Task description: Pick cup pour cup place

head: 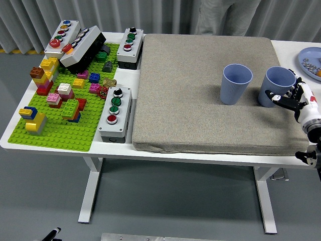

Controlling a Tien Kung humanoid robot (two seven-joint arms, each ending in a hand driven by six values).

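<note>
Two blue cups stand upright on the grey mat (190,110). The left cup (236,84) stands alone near the mat's middle right. The right cup (278,86) is near the mat's right edge. My right hand (287,98) comes in from the right edge, low beside this cup. Its fingers are spread, with a fingertip (275,95) at the cup's near side, and they do not close around the cup. I can see into both cups. Only a sliver of my left hand (54,232) shows at the bottom left, below the table.
A green baseplate (60,135) with several coloured bricks fills the table's left. Three button boxes (115,114) (130,47) (62,36) and a black box (83,49) stand around it. A blue plate (311,54) lies far right. A person (228,17) stands behind the table.
</note>
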